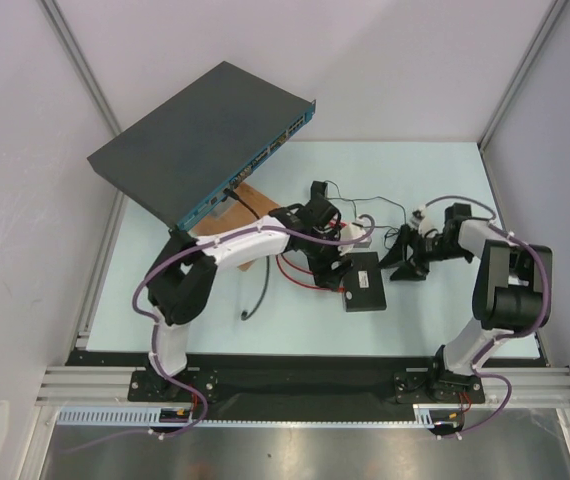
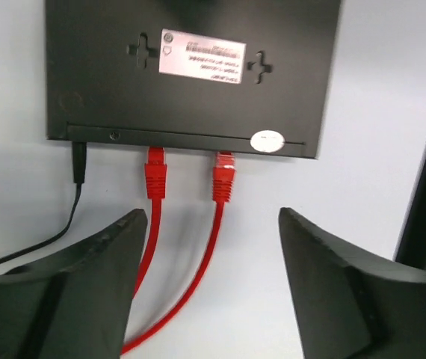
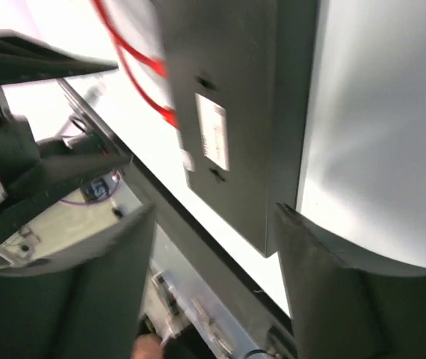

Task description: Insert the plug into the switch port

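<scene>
Top view: a flat matte-black switch box [image 1: 365, 283] lies at centre. The left gripper [image 1: 327, 262] is at its left edge, the right gripper [image 1: 410, 265] just to its right.

Left wrist view: curved dark fingers [image 2: 86, 284] are spread wide and hold nothing. The ribbed red plug [image 2: 223, 178] sits in the switch port [image 2: 224, 152], upper centre.

Right wrist view: blurred. The fingers [image 3: 347, 299] are wide apart and hold nothing.

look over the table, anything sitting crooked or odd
Yes. The big rack unit sits diagonally over the table's back-left corner, hanging past the edge and seemingly propped on a brown piece. The small black box lies with its white label and mounting slots facing up, likely upside down.
</scene>
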You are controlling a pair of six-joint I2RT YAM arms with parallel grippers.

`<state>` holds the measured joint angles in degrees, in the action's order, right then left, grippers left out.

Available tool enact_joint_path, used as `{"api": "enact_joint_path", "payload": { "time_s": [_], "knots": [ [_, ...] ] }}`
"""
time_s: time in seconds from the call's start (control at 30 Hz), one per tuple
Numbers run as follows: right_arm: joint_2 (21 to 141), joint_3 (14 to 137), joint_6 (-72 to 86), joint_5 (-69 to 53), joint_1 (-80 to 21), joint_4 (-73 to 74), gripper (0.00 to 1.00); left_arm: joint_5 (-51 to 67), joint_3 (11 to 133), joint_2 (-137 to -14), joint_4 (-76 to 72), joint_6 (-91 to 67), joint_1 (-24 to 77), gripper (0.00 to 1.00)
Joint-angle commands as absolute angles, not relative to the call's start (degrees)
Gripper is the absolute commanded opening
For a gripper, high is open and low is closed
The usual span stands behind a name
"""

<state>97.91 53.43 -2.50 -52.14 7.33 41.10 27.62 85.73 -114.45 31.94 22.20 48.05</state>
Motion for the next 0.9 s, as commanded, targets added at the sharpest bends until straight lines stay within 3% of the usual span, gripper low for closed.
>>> {"api": "enact_joint_path", "payload": {
  "time_s": [0.0, 0.03, 0.1, 0.27, 0.53, 0.87],
  "knots": [
    [92.91, 60.02, -3.43, -57.65, 11.24, 42.80, 0.75, 30.76, 89.46, -105.49, 34.10, 26.28, 47.90, 0.81],
    [91.94, 62.99, -3.17, -58.27, 11.77, 42.45, 0.83, 31.28, 90.52, -104.86, 35.67, 26.02, 47.90, 0.91],
    [91.06, 65.64, -1.94, -58.71, 12.83, 41.40, 0.89, 31.38, 94.72, -103.98, 37.52, 24.97, 47.90, 1.00],
    [88.25, 72.15, 3.15, -56.43, 13.36, 33.24, 1.00, 25.59, 107.03, -105.81, 42.00, 17.86, 47.38, 1.00],
    [83.59, 78.30, 11.07, -51.25, 12.92, 17.59, 1.00, 17.94, 127.78, -110.04, 39.56, 5.54, 43.33, 1.00],
    [78.59, 75.94, 9.84, -47.38, 5.89, 17.23, 1.00, 12.83, 119.81, -106.88, 34.91, 3.26, 42.89, 1.00]
  ]
}}
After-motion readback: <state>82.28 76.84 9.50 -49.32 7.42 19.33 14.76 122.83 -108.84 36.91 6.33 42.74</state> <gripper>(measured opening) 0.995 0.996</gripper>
